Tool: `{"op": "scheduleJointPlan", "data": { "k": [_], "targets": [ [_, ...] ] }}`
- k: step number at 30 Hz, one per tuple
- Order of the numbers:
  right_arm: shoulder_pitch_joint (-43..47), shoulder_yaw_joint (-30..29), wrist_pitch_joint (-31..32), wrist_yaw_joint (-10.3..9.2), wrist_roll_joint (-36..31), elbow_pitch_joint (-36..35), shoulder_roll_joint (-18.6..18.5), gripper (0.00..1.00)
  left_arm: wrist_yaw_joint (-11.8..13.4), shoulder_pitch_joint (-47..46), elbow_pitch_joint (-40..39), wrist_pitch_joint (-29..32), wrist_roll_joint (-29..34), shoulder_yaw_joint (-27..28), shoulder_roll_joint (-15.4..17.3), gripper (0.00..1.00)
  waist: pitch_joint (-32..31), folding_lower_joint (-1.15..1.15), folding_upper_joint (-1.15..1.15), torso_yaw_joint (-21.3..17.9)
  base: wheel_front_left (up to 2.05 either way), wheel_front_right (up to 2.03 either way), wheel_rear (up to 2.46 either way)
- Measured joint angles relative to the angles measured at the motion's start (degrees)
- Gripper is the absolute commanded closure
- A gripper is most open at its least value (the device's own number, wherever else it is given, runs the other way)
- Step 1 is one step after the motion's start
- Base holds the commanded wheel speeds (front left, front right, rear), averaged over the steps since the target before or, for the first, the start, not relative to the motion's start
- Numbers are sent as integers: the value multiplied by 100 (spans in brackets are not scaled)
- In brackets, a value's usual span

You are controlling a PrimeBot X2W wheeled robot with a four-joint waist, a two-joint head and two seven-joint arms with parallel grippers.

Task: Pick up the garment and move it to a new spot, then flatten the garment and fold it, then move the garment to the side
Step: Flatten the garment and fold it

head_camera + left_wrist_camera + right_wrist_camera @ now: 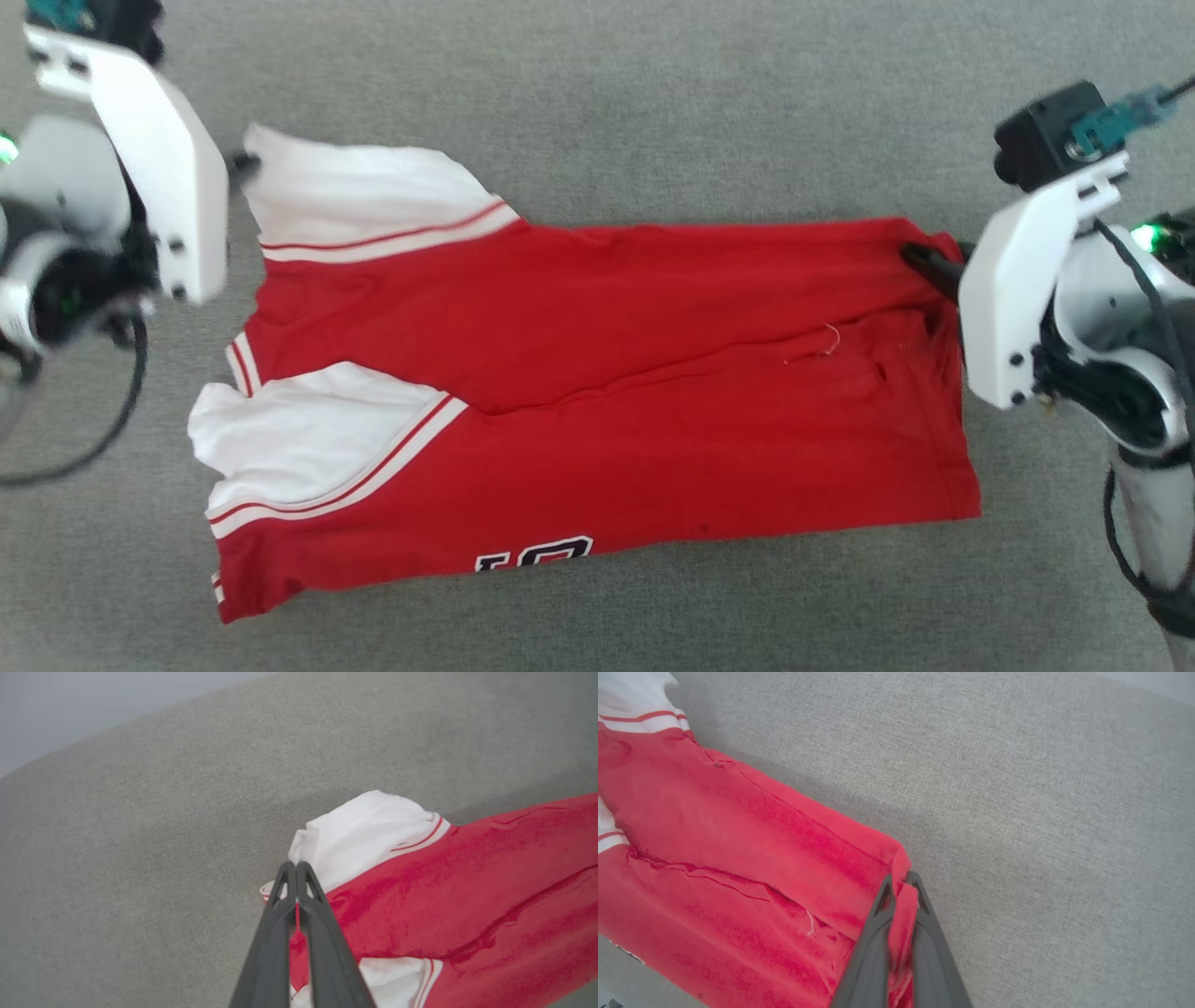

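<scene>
Some indoor room, kind unclear; grey woven fabric surface (597,93) (upholstery-like), pale blank backdrop (70,700) beyond.

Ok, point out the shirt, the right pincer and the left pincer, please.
shirt (597,308): head view, red body panel.
right pincer (900,879): right wrist view, between fingertips.
left pincer (295,865): left wrist view, between fingertips.

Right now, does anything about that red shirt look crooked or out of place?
Yes. The garment lies folded unevenly: its far sleeve and near sleeve are rumpled and do not line up, a crease runs along the red body, and a loose white thread curls near its right end.
</scene>
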Motion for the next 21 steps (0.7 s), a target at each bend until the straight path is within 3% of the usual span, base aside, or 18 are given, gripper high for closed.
{"op": "scheduleJointPlan", "data": {
  "k": [11,17,21],
  "targets": [
    [1028,-531,454,0,68,-1184,-143,100,1311,1295,-2647,243,-192,-68,1160,100,-281,0,0,211,0,0,0],
    [1606,-792,751,0,87,-1608,-43,100,1745,1963,-3256,111,-417,-129,1494,100,-308,0,0,289,0,0,0],
    [1939,-864,840,0,126,-1763,27,100,1891,2441,-3288,-141,-573,-198,1522,100,-293,0,0,326,0,0,0]
  ]
}}
